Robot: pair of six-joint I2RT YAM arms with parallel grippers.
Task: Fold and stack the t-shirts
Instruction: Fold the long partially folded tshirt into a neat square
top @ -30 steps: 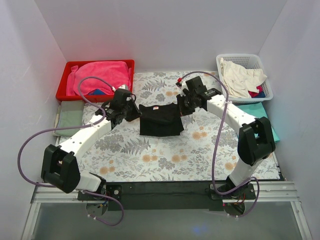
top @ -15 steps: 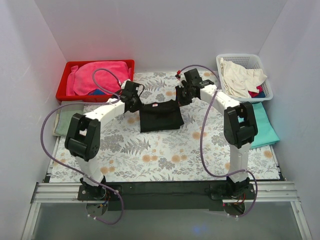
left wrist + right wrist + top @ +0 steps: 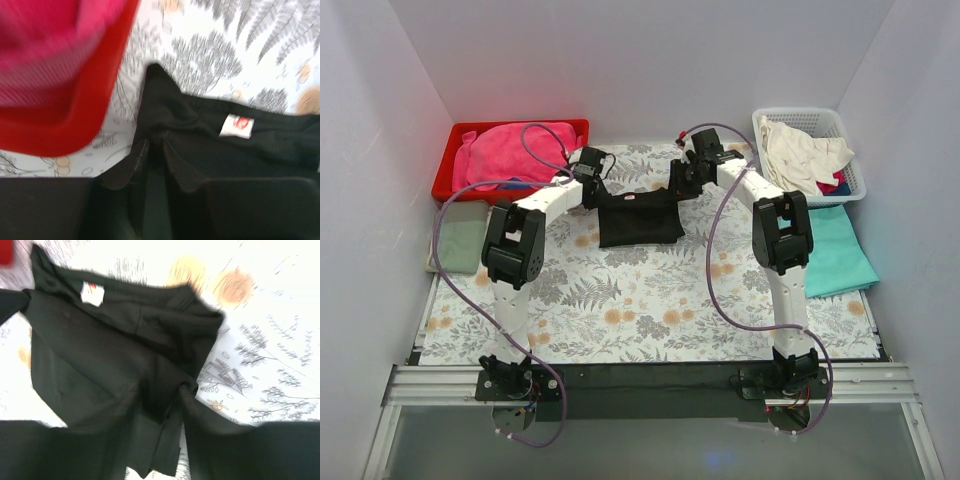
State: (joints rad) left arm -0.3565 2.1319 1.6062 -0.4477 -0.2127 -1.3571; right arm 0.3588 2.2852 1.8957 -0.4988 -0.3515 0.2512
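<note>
The black t-shirt (image 3: 640,220) lies folded into a rectangle on the floral mat, its white label (image 3: 236,125) near the far edge. My left gripper (image 3: 594,190) is at the shirt's far-left corner. In the left wrist view its jaws (image 3: 155,150) stand slightly apart, with black cloth (image 3: 200,115) still between the tips. My right gripper (image 3: 678,184) is at the far-right corner. Its jaws (image 3: 165,410) are apart, and a loose fold of the shirt (image 3: 100,350) lies between them. A teal t-shirt (image 3: 835,255) lies flat at the right edge.
A red bin (image 3: 447,160) holding pink cloth (image 3: 515,150) sits at the back left, close to the left gripper. A white basket (image 3: 845,170) of light clothes stands at the back right. A grey-green cloth (image 3: 458,245) lies at the left edge. The floral mat (image 3: 640,310) covers the table.
Both arms carried the shirt's edge toward the back and straightened out. Both grippers, shut on the corners before, have parted their jaws.
</note>
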